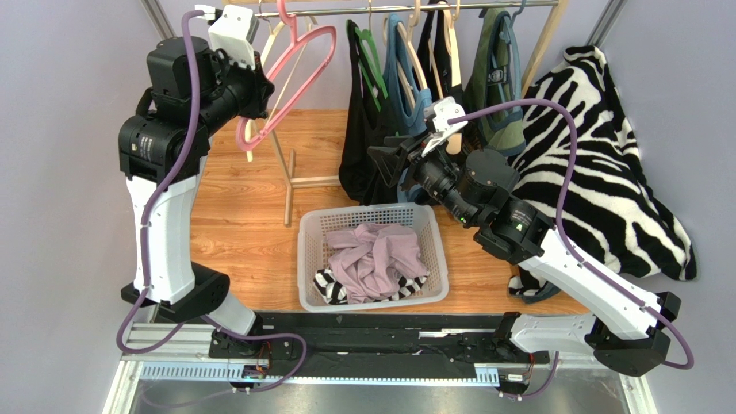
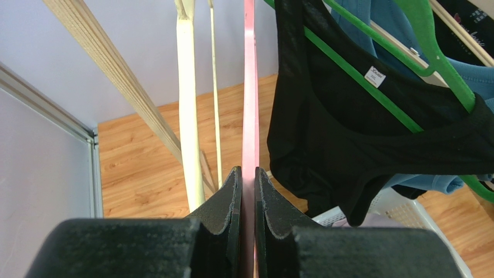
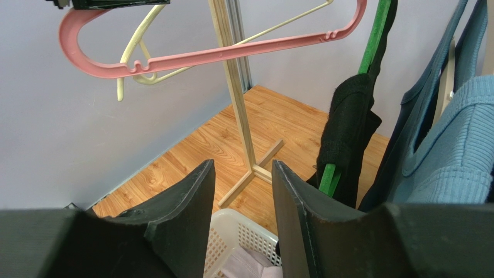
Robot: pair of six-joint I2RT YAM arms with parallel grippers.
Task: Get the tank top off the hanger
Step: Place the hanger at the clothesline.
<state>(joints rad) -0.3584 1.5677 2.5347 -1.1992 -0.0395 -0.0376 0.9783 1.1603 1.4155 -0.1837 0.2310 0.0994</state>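
The top camera sits above and behind my bases, looking down from well back over the basket (image 1: 371, 211) and rack (image 1: 406, 9). My left wrist camera looks along my left fingers (image 2: 229, 197), very close to the pink hanger (image 2: 250, 116). My right wrist camera looks past my right fingers (image 3: 180, 220) at that same hanger from below, farther off.

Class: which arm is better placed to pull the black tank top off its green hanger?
Likely right: the right gripper is open beside the black tank top; the left gripper is shut on the pink hanger.

A white basket (image 1: 308, 259) sits near on the wooden surface (image 1: 242, 198), holding lilac clothes (image 1: 376, 259). A zebra cloth (image 1: 596, 172) drapes far right.
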